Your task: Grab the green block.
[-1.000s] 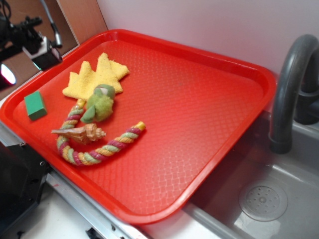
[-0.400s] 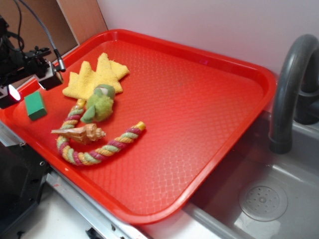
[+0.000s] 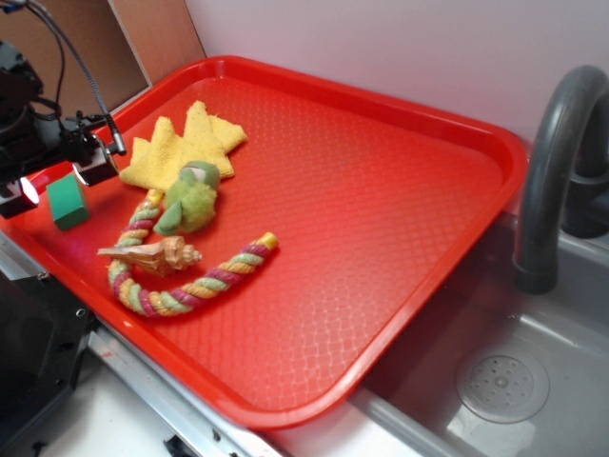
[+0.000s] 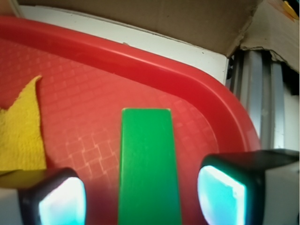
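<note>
The green block (image 3: 68,201) lies flat near the left corner of the red tray (image 3: 400,248). My gripper (image 3: 57,186) hangs over it at the tray's left edge. In the wrist view the green block (image 4: 149,164) runs lengthwise between my two fingers, and the gripper (image 4: 143,199) is open with red tray showing on both sides of the block. The fingertips (image 4: 220,194) do not touch it.
A yellow cloth (image 3: 186,148) lies just right of the block, its corner also in the wrist view (image 4: 18,136). A fuzzy light-green plush toy (image 3: 188,202), a shell (image 3: 157,254) and a striped rope (image 3: 186,286) sit nearby. A sink with grey faucet (image 3: 557,162) lies to the right.
The gripper has come down and toward the block from the upper left, and now straddles it. The block and other objects have not moved.
</note>
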Robot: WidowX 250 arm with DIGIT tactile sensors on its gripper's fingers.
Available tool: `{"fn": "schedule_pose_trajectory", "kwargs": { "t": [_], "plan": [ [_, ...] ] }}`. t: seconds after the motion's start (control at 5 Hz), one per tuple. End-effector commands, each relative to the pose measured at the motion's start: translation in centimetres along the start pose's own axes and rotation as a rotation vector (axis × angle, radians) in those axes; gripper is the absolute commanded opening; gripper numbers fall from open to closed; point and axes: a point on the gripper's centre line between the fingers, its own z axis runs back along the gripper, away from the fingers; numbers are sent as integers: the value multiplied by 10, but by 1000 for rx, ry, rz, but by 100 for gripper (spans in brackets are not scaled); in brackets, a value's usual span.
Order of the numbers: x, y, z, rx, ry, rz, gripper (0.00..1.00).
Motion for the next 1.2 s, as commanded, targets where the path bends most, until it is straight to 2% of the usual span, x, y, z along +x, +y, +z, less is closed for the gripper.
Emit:
{"fn": "schedule_pose_trajectory", "kwargs": {
  "t": [0.0, 0.2, 0.4, 0.8, 1.0],
  "plan": [
    [-12, -2, -17, -22, -75, -34, 100],
    [-17, -1, -23, -30, -105, -33, 100],
    [-22, 1, -23, -36, -106, -33, 0],
    [-21, -5, -12, -36, -113, -39, 0],
    [-10, -28, 37, -115, -18, -109, 0]
  ]
}}
